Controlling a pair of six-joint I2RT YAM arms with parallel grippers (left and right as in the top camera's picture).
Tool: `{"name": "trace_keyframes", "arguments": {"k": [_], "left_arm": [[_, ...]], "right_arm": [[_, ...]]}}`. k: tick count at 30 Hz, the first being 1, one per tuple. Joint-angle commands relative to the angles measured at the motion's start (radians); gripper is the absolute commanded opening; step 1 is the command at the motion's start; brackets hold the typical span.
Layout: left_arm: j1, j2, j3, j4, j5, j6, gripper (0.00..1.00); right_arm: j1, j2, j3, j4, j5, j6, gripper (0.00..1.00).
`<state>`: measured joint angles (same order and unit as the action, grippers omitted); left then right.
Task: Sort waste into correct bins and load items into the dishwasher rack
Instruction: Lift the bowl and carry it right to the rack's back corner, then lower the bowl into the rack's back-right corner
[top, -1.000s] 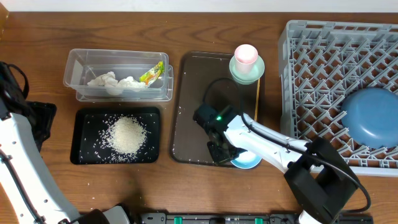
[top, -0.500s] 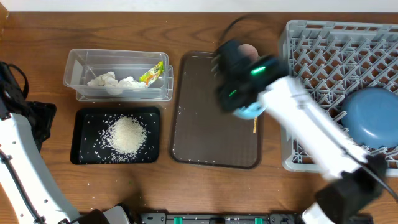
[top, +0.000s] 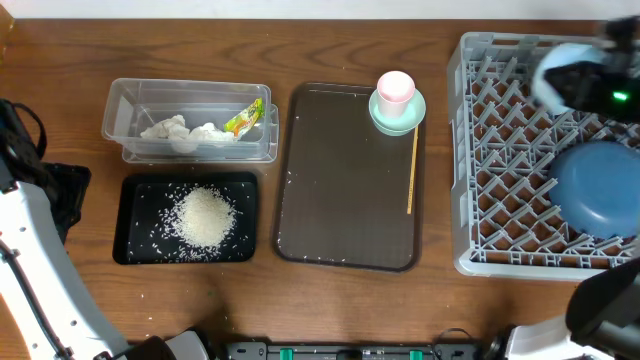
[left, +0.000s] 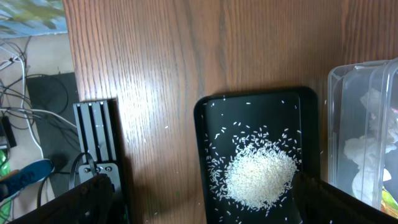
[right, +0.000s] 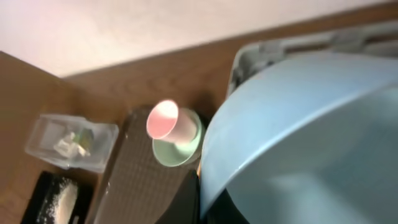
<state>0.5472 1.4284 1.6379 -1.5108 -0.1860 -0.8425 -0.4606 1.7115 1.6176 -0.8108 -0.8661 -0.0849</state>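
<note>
— Right jaws?
— Clamped on the small light blue bowl, swung from the brown tray up over the dishwasher rack
— Left jaws?
— Gaping, empty, facing the black tray

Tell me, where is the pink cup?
In the overhead view, the pink cup stands on the mint dish at the brown tray's top right corner, just left of the grey rack.
</note>
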Motion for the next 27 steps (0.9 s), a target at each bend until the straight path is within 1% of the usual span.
{"name": "trace_keyframes", "arguments": {"k": [1, 3, 6, 9, 13, 17, 20, 23, 27], "left_arm": [[0.004, 0.002, 0.002, -0.003, -0.008, -0.016, 0.94], [0.004, 0.002, 0.002, -0.003, -0.008, -0.016, 0.94], [0.004, 0.002, 0.002, -0.003, -0.008, -0.016, 0.94], [0.004, 0.002, 0.002, -0.003, -0.008, -0.016, 0.94], [0.004, 0.002, 0.002, -0.003, -0.008, -0.016, 0.94], [0.004, 0.002, 0.002, -0.003, -0.008, -0.016, 0.94], [0.004, 0.002, 0.002, -0.003, -0.008, -0.016, 0.94], [0.004, 0.002, 0.002, -0.003, -0.008, -0.016, 0.94], [0.004, 0.002, 0.002, -0.003, -0.008, -0.016, 0.94]], "right_arm": [[-0.101, 0.035, -0.077, 0.089, -0.291, -0.058, 0.01], [-0.154, 0.056, -0.127, 0.180, -0.322, -0.045, 0.01], [-0.220, 0.101, -0.182, 0.371, -0.394, 0.066, 0.01], [-0.265, 0.171, -0.209, 0.620, -0.480, 0.219, 0.01], [-0.279, 0.282, -0.209, 0.935, -0.554, 0.415, 0.01], [-0.266, 0.387, -0.209, 1.259, -0.556, 0.658, 0.01], [-0.264, 0.446, -0.209, 1.476, -0.536, 0.801, 0.01], [-0.266, 0.478, -0.209, 1.569, -0.502, 0.885, 0.01], [-0.266, 0.500, -0.209, 1.574, -0.460, 0.876, 0.01]]}}
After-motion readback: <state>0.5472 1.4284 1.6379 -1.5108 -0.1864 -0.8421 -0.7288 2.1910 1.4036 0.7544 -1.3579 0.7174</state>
